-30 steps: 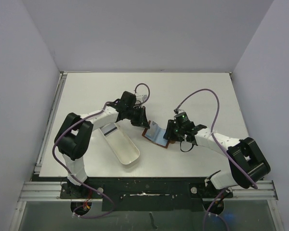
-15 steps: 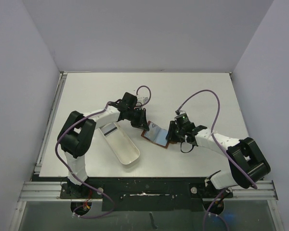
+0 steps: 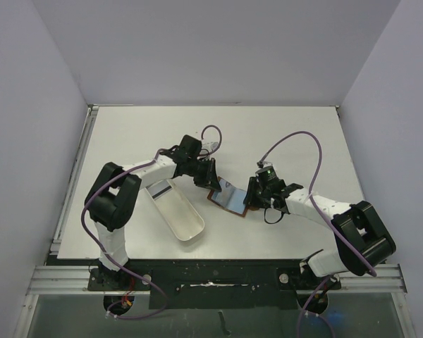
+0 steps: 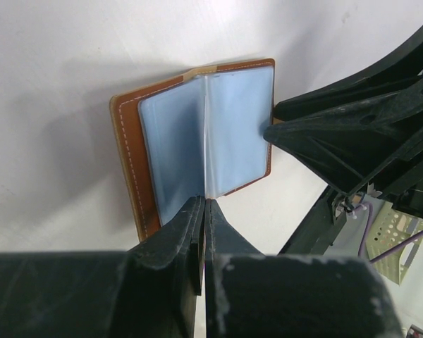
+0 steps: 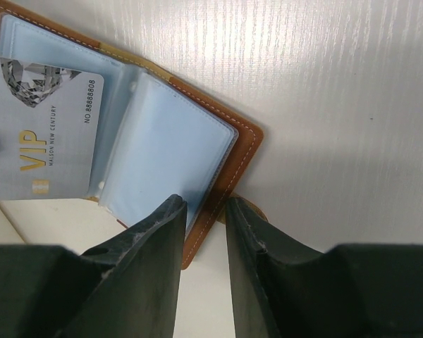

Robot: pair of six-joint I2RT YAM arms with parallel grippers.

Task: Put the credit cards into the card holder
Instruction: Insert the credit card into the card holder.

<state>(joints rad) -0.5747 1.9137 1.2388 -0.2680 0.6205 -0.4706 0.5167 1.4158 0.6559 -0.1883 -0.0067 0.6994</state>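
arms (image 3: 144, 169): white links, black joints | cables (image 3: 296, 137): purple loops | end effectors (image 4: 203, 211): black, scuffed fingers

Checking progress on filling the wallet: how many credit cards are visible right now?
2. A silver VIP card lies against the clear pockets of the open card holder, at the left of the right wrist view. Another card shows in the white tray.

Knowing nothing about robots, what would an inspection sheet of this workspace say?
Surface: white table.
Job's things: brown card holder open, blue sleeves up; silver card partly over one sleeve; second card in the white tray.
Clutter: white tray left of the holder.
End effectors: left end effector shut on the silver card; right end effector open, straddling the holder's edge.
Cables: purple cables loop over both arms.
Surroundings: pale walls on three sides.
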